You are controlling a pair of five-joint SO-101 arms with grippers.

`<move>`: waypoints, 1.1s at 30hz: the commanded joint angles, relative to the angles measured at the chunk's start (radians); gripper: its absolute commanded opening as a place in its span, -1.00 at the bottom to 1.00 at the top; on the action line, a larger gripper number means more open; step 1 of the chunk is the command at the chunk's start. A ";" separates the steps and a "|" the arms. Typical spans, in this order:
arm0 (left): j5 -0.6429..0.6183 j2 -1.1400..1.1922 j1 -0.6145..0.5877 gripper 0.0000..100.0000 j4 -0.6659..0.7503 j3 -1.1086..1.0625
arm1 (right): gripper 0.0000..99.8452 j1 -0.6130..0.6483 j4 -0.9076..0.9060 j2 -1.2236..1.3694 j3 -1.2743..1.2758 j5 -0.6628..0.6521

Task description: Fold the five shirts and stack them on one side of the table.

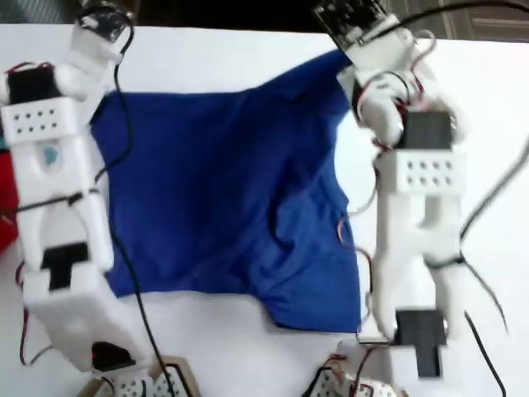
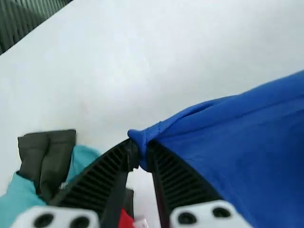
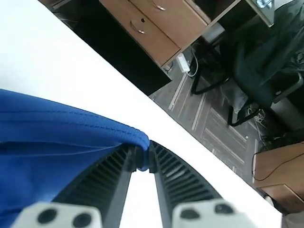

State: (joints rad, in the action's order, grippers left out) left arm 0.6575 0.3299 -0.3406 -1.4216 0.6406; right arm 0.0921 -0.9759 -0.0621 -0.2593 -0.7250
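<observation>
A white table [image 1: 207,50] runs across the high view, and a blue shirt [image 1: 231,190] lies spread over its middle between the two arms. The shirt is rumpled, with creases running across the cloth. Its near edge lies on the tabletop towards the arm bases, and the part of that edge beside the right arm reaches closer to the bases than the rest. The left arm [image 1: 58,190] stretches along one side of the shirt and the right arm [image 1: 417,207] along the other, both wrists at the far end of the cloth. The left gripper [image 2: 138,154] is closed almost completely, its ribbed black jaws pinching a bunched corner of the blue fabric at their tips. The right gripper [image 3: 141,156] is clamped the same way on the opposite far corner, with a stitched hem running away from the pinch. In the right wrist view, wooden drawers [image 3: 156,19] and a dark chair [image 3: 256,52] stand on the floor beyond the table's far edge. Close by the left gripper, a teal garment [image 2: 19,194] lies on the table with a dark grey folded piece [image 2: 47,152] resting on it. A red cloth [image 1: 7,198] shows at the table's edge beside the left arm.
</observation>
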 commanded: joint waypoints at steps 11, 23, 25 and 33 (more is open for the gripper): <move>0.037 0.261 -0.025 -0.95 -0.370 0.489 | -0.96 0.005 -0.484 0.153 -0.253 0.003; 0.100 -0.184 -0.025 -0.95 -0.362 -0.226 | -0.96 0.065 -0.736 -0.065 -0.140 0.005; 0.100 -0.270 -0.026 -0.95 -0.350 -0.332 | -0.96 0.077 -0.734 -0.124 -0.038 0.005; 0.107 -0.489 -0.029 -0.95 -0.227 -0.719 | -0.96 0.079 -0.638 -0.380 0.382 -0.003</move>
State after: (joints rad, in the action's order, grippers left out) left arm 0.7511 -0.0690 -0.3606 -1.6962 0.0238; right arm 0.1718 -1.6602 -0.3291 0.0031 -0.7250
